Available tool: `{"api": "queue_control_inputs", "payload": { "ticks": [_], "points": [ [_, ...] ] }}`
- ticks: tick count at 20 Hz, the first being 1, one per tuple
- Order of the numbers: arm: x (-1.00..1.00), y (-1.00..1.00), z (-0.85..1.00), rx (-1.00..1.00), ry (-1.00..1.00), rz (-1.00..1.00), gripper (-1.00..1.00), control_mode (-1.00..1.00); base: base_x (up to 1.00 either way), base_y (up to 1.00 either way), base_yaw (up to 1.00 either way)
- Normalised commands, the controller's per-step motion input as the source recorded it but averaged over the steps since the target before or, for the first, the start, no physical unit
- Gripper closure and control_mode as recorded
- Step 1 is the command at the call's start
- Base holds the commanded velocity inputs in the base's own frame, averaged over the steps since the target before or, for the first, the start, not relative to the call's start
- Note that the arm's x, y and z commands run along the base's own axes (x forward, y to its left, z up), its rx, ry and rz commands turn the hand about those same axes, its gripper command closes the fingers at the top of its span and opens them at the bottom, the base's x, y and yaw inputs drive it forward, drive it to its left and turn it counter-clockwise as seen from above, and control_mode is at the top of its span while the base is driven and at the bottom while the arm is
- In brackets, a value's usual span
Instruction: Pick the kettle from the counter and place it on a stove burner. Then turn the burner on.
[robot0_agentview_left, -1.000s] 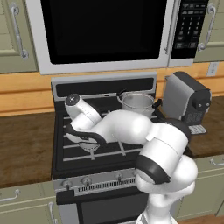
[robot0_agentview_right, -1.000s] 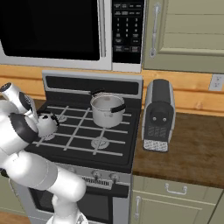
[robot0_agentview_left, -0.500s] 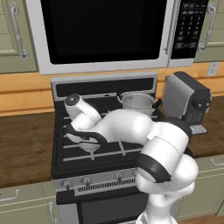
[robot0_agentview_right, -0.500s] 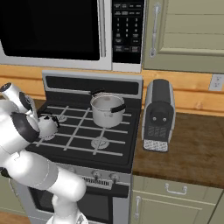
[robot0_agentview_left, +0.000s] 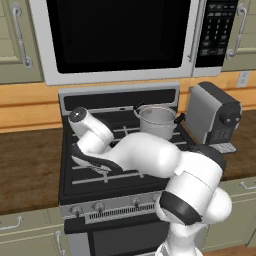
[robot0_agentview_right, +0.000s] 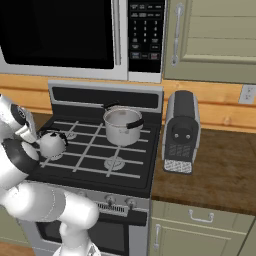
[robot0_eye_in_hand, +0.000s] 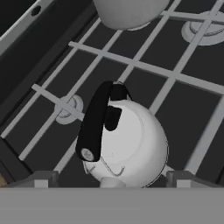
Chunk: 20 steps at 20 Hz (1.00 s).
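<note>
Right base view: kettle (robot0_agentview_right: 51, 143) sits on the stove's (robot0_agentview_right: 137, 177) front-left burner, near the left edge, arm just beside it. Steel pot (robot0_agentview_right: 122, 125) on back grate; coffee machine (robot0_agentview_right: 180, 131) on counter (robot0_agentview_right: 220, 172) at right. Hand view: kettle (robot0_eye_in_hand: 131, 146) between fingertips (robot0_eye_in_hand: 41, 179); jaws wide, not gripping it.

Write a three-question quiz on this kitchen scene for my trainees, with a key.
1. True or false: the kettle stands on the wooden counter.
2. What sits at the rear of the stove? A) steel pot B) frying pan C) toaster
3. Fill in: in the hand view, the claw above the kettle is ____.

Key: 1 false, it rests on the stove grate; 2 A; 3 open.
</note>
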Motion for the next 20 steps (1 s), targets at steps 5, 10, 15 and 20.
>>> {"api": "queue_control_inputs", "payload": {
  "ticks": [5,10,15,20],
  "points": [
    [-0.65,0.0,0.5,0.0,-0.15,0.0,-1.0,-1.0,0.0,0.0,0.0],
    [-1.0,0.0,0.06,0.0,-0.15,0.0,-1.0,-1.0,0.0,0.0,0.0],
    [-1.0,0.1,-0.26,-0.07,-0.1,0.09,-1.0,-1.0,0.0,0.0,0.0],
    [-1.0,0.56,-0.88,-0.25,-0.02,0.17,-1.0,-1.0,0.0,0.0,0.0]
  ]
}}
